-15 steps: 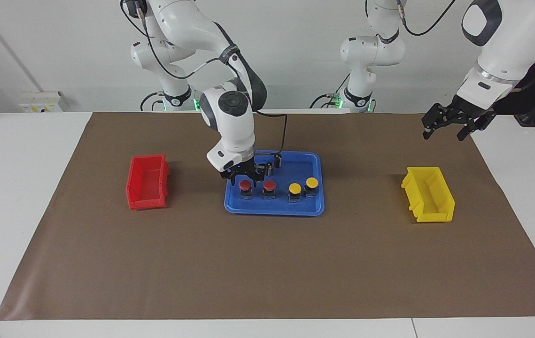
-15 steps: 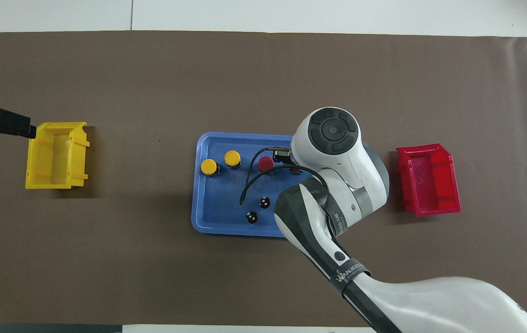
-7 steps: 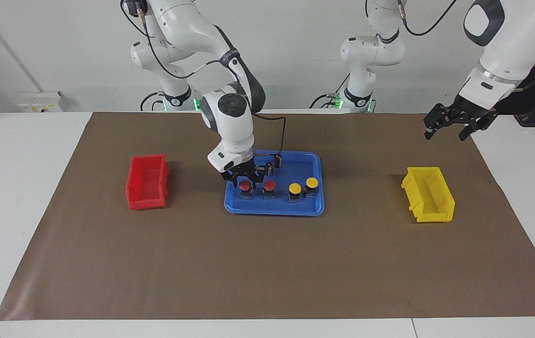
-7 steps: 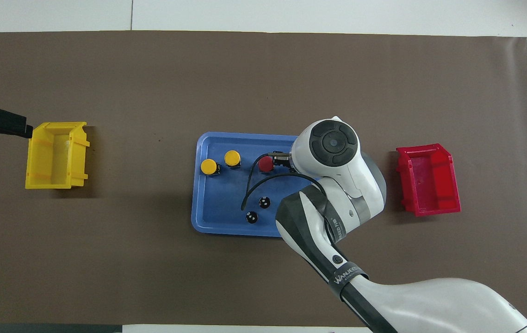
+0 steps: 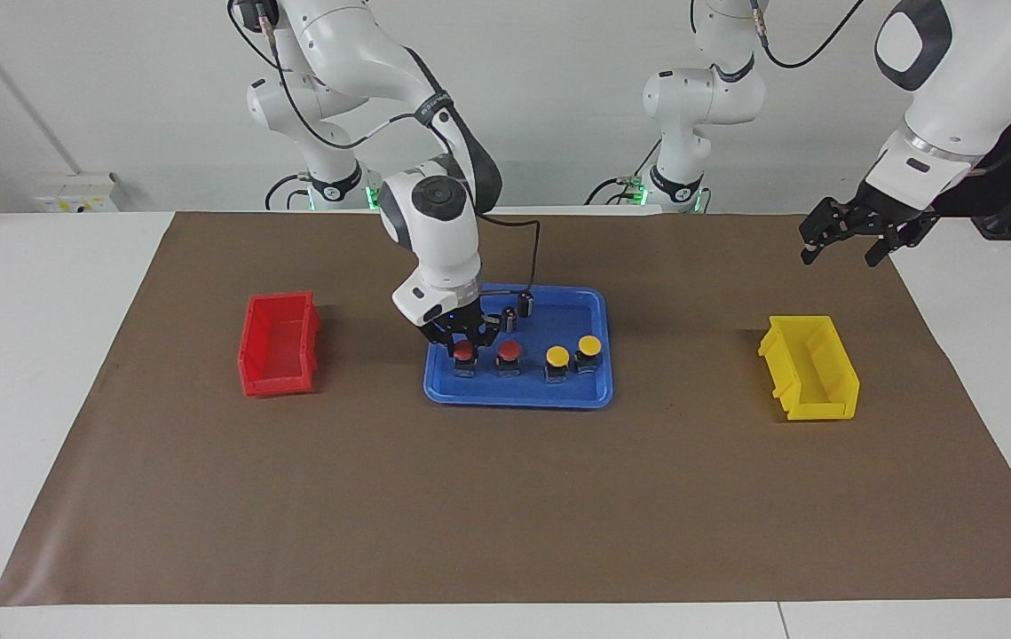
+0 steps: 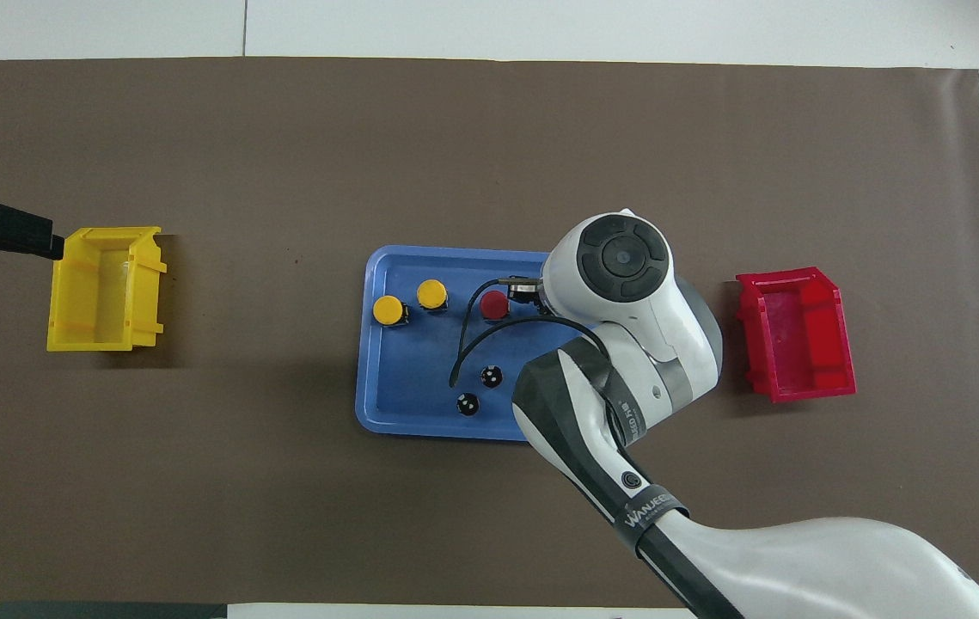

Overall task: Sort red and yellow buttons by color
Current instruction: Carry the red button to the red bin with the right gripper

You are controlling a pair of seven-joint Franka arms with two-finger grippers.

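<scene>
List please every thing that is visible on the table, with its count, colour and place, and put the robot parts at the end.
Tray: one, blue, middle of the mat.
Red buttons: two, in the tray, toward the right arm's end.
Yellow buttons: two, in the tray, toward the left arm's end.
Cylinders: two, dark, in the tray, nearer the robots than the buttons.
Red bin: one, right arm's end.
Yellow bin: one, left arm's end.
Mat: one, brown, over the table.
Right gripper: shut on the end red button.
Left gripper: open, waiting above the mat near the yellow bin.
</scene>
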